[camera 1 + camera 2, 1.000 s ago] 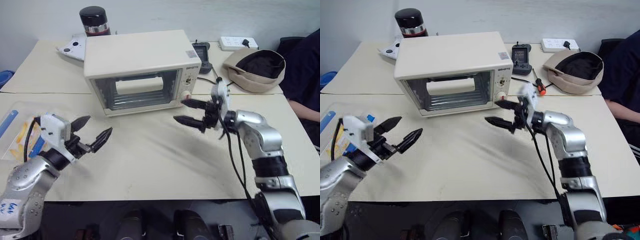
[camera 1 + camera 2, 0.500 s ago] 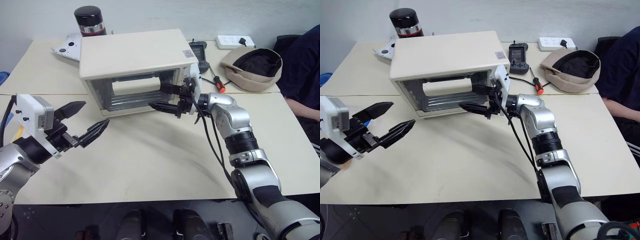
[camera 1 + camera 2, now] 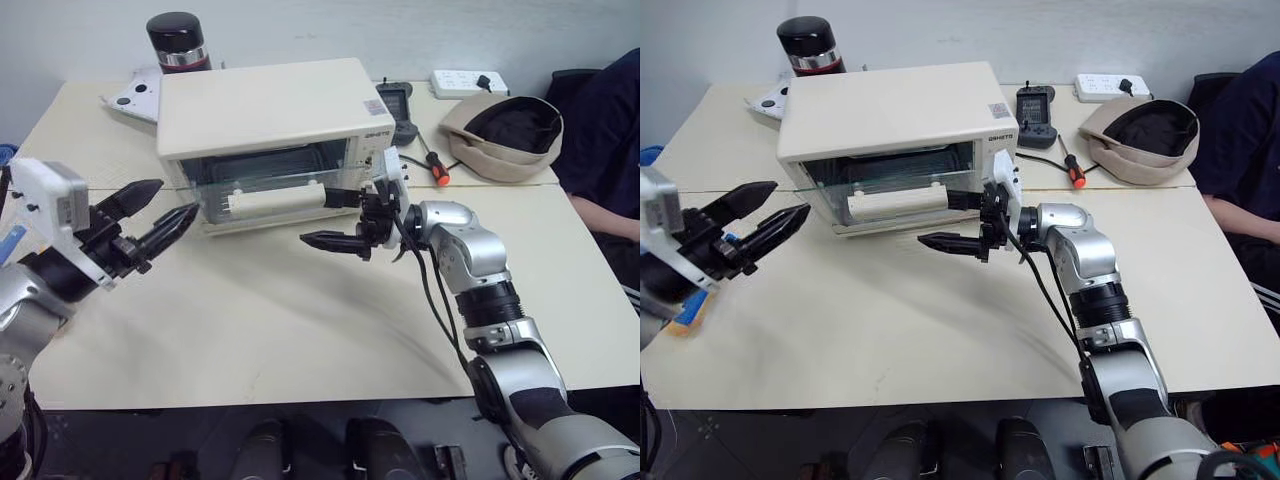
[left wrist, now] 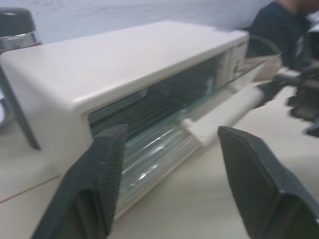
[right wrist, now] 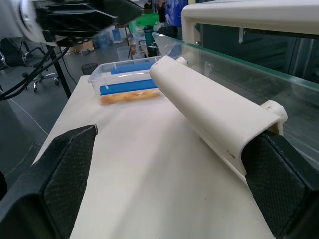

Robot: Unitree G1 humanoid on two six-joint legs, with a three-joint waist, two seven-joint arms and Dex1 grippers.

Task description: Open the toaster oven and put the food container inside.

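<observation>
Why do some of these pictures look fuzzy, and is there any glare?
Left wrist view: softly blurred throughout, most at the far right; the toaster oven shows pale streaks of reflected light on its glass door. Right wrist view: the door's handle is crisp, the food container behind it softer. Both eye views: evenly lit, faint shadows on the table.

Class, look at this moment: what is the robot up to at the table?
The right gripper, fingers spread, has one finger hooked on the white bar handle of the toaster oven, whose glass door is tipped partly open. The left gripper hovers open by the oven's left corner. The food container waits on the table.
</observation>
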